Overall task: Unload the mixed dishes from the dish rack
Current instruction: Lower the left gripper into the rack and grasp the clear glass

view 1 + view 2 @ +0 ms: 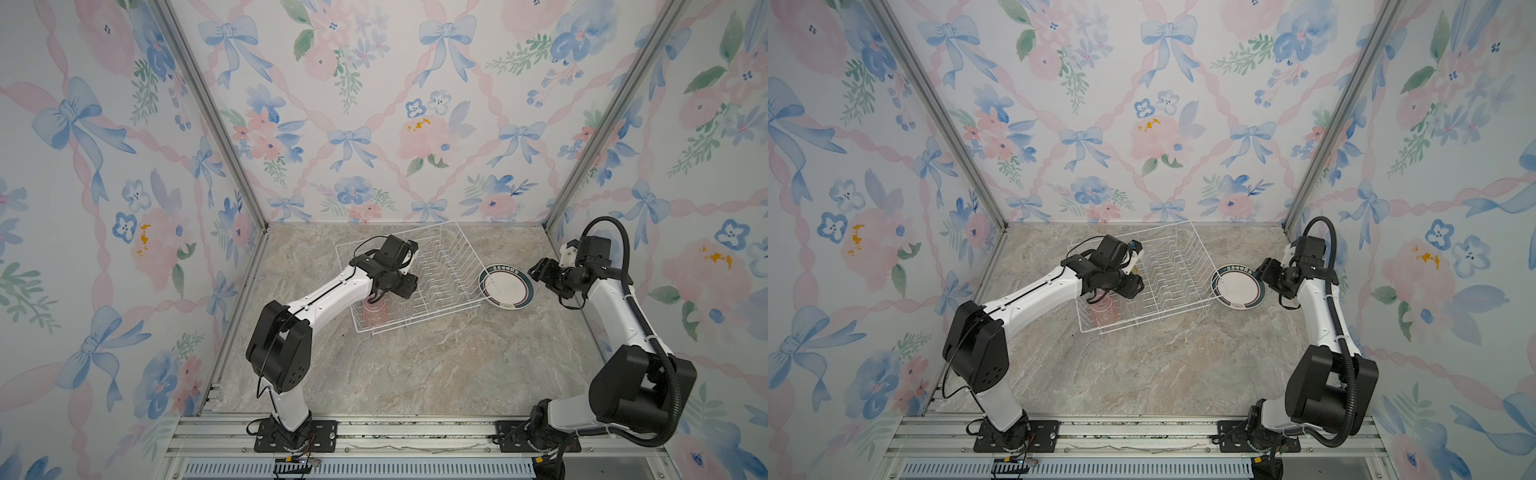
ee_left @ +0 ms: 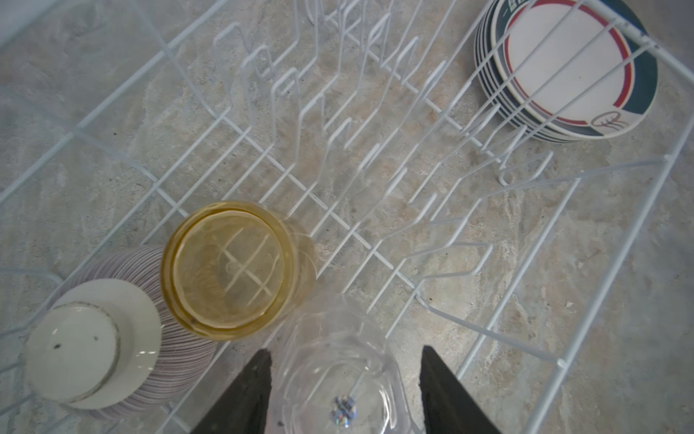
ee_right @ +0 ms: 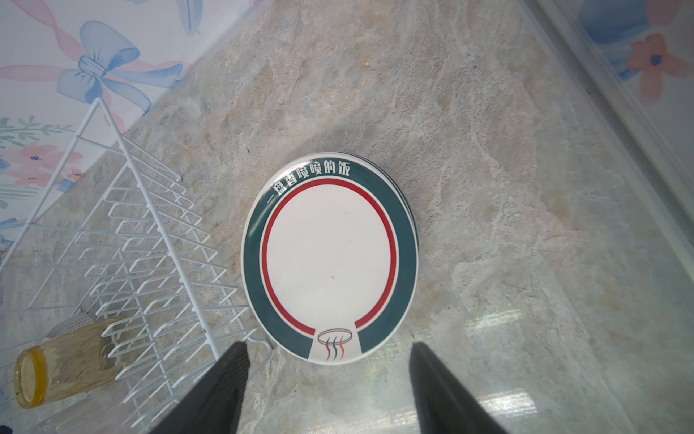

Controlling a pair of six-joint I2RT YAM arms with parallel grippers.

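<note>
Left arm (image 1: 332, 291) is bent over the rack (image 1: 440, 266), jaws spread astride a tumbler (image 2: 338, 375). Right jaws are held open, empty.

Both arms are the same build: white link shells with chunky black joint housings. Left arm (image 1: 328, 291) has a thin black seam line along the white link behind the tool and a few small screws beside it. A skinny black cable loops off its big elbow block (image 1: 278, 353), which has a cluster of small holes in its face. Right arm (image 1: 615, 307) wears a fat ribbed black conduit (image 1: 603, 218) from just behind the tool back to the base. Farthest from the tool, each stands on a black bolted plate (image 1: 320, 440). Left gripper (image 2: 345, 349) and right gripper (image 3: 327, 344) both have matte black fingers (image 2: 244, 394) tapering to wedge tips.
</note>
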